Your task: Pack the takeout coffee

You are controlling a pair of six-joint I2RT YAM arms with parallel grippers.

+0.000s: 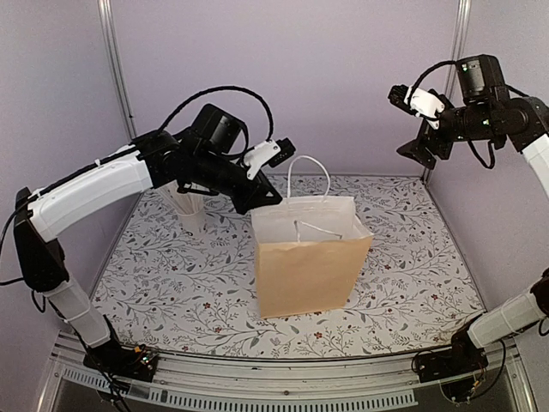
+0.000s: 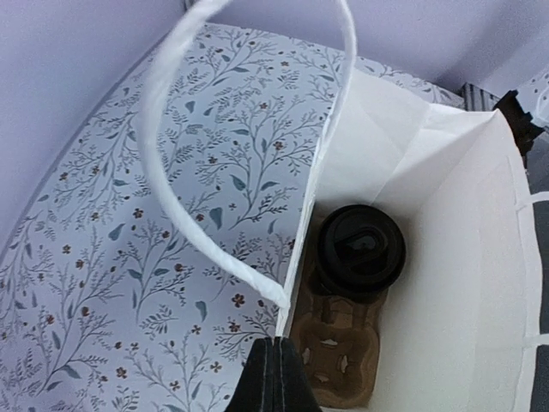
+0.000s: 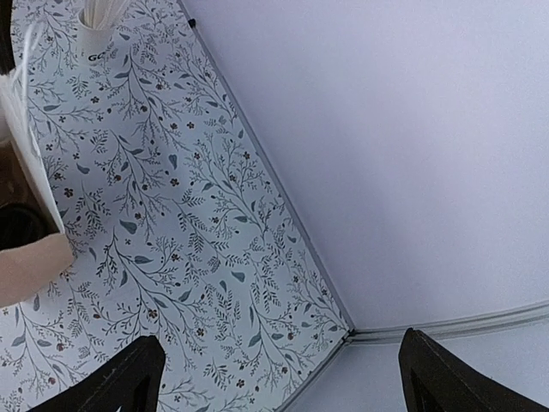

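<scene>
The coffee cup (image 2: 360, 251) sits inside the bag (image 1: 309, 275), light and squashy, so you should hold its sides softly; your left jaws pinch the bag's rim, right jaws gape wide.

Floral-patterned table (image 1: 171, 275) with upright brown paper bag (image 1: 304, 275) and white cup of sticks (image 3: 93, 43)

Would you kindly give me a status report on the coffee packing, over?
Left gripper: jaws pinching paper bag rim. Right gripper: jaws open, raised clear. Lidded coffee cup inside bag, in pulp carrier. Nothing in the way.
</scene>
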